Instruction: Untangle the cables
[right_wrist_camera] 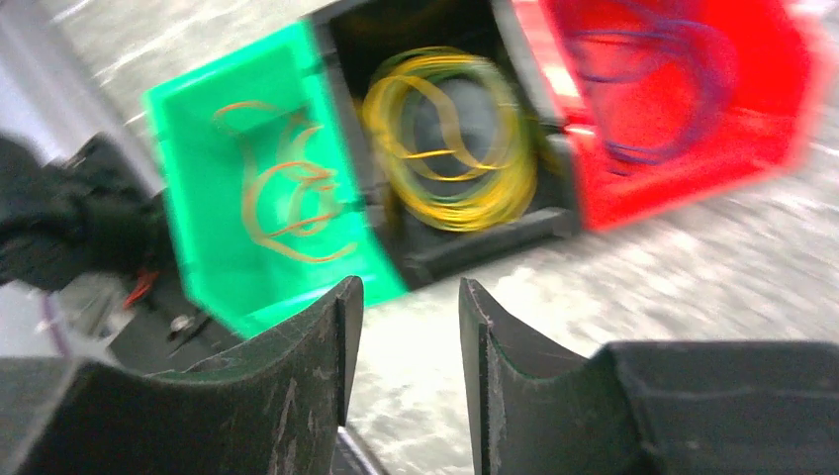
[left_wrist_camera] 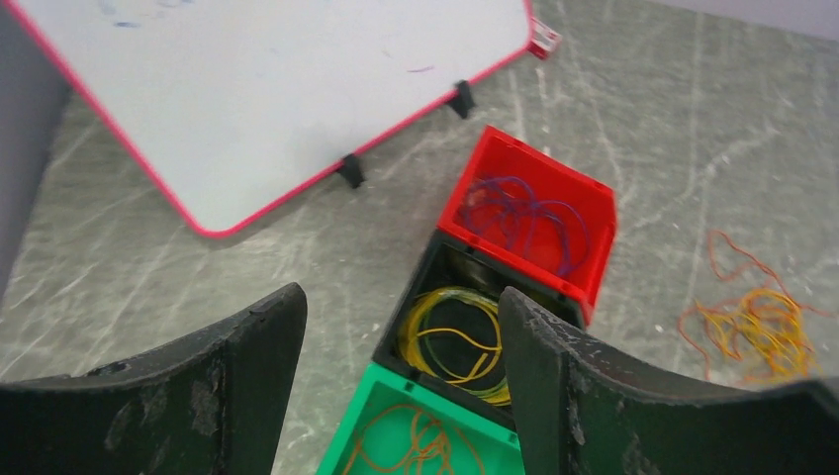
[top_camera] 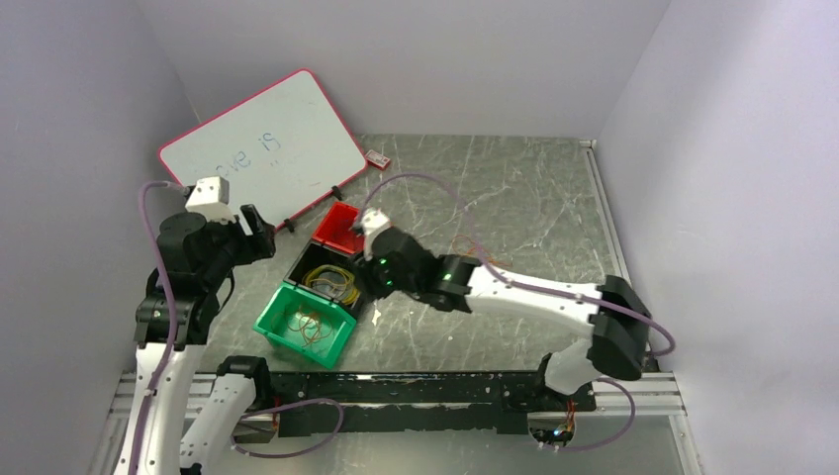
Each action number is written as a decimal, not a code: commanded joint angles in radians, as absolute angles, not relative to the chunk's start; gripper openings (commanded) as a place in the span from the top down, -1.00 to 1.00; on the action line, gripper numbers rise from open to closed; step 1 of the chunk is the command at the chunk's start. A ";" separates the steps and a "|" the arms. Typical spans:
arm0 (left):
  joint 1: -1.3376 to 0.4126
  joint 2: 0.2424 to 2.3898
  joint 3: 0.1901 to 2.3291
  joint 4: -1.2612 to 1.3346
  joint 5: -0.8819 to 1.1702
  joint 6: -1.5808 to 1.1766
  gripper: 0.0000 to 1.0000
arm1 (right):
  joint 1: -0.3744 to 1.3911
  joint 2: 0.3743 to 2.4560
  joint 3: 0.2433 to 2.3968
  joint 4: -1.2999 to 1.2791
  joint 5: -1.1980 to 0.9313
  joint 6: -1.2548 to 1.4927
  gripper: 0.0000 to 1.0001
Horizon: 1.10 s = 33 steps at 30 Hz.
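We note orange cables (left_wrist_camera: 420, 447) in green bin (left_wrist_camera: 348, 435), yellow cables (left_wrist_camera: 457, 338) in black bin (left_wrist_camera: 416, 297), purple cables (left_wrist_camera: 529, 220) in red bin (left_wrist_camera: 542, 160); table (left_wrist_camera: 643, 99) grey, white-veined.

A red-edged whiteboard (top_camera: 262, 148) stands propped at the back left of the marbled desk (top_camera: 514, 198), beside a row of touching bins: red bin (top_camera: 341, 220), black bin (top_camera: 302, 265), green bin (top_camera: 297, 348).

The left arm (top_camera: 170, 297) stands raised and bent, and the left gripper (left_wrist_camera: 401, 371) has its jaws spread wide, holding nothing. The right arm (top_camera: 529, 293) stretches low toward the left. The right gripper (right_wrist_camera: 408, 341) is empty, its jaws narrowly parted.
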State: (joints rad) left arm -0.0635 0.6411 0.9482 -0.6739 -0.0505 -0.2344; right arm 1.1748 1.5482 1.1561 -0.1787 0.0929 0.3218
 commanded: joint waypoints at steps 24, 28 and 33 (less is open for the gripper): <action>-0.318 0.769 0.795 -0.437 0.157 -0.353 -0.40 | 0.525 1.426 1.008 -0.606 0.146 0.201 0.13; -0.319 0.767 0.793 -0.430 0.162 -0.354 -0.40 | 0.498 1.476 0.974 -0.550 0.102 0.176 0.19; -0.319 0.769 0.798 -0.435 0.160 -0.354 -0.40 | 0.478 1.525 0.958 -0.504 0.073 0.160 0.34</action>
